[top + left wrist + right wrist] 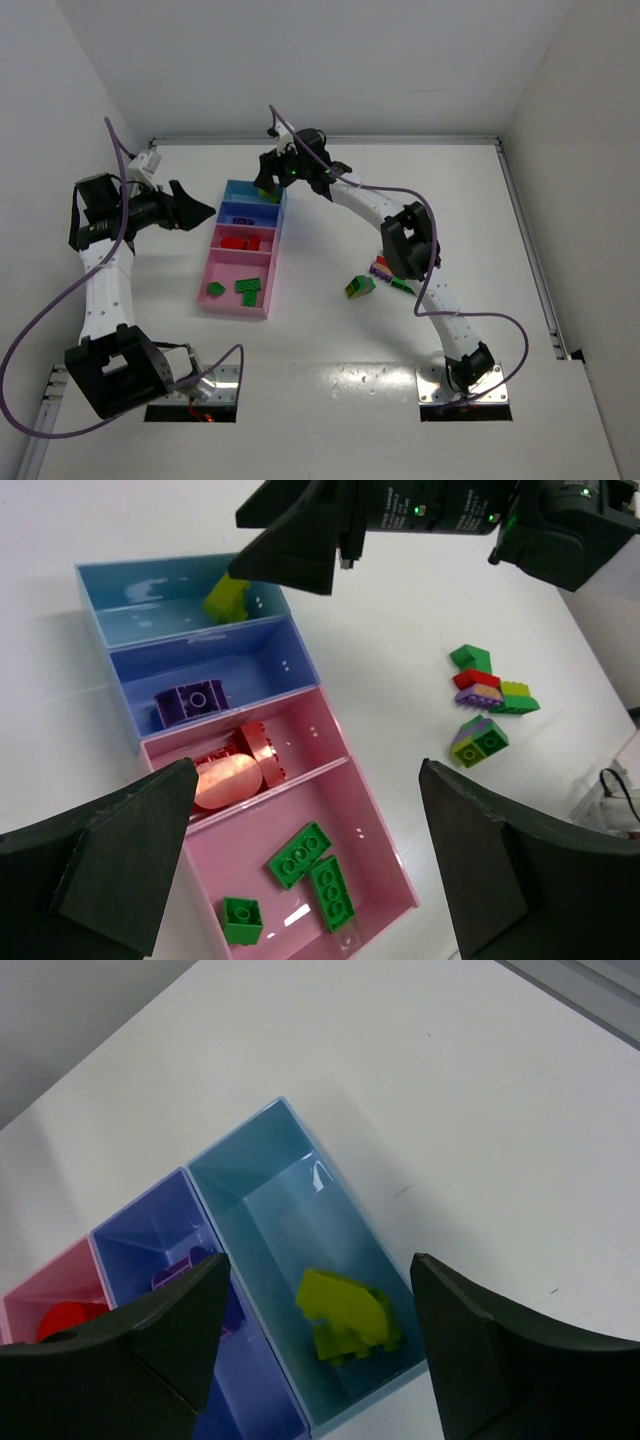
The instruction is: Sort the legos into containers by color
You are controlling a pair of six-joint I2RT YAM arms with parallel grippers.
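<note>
Right gripper (318, 1265) jaws apart, released, over the pale blue tray (260, 1175); lime bricks (345, 1315) inside it, clear of both jaws; left gripper (308, 770) wide, empty; loose bricks (365, 283) on the table at that tray's 4 o'clock; likely light, rigid, slick; pinch across flat sides.

We list the containers (402, 878) as four joined trays. Light-blue: lime bricks (345, 1315). Blue: one purple brick (190, 702). Small pink: red pieces (245, 765). Large pink: three green bricks (300, 855), lying flat. Loose on the bench (400, 630): a mixed-colour cluster (487, 688) and a smaller clump (478, 742).
</note>
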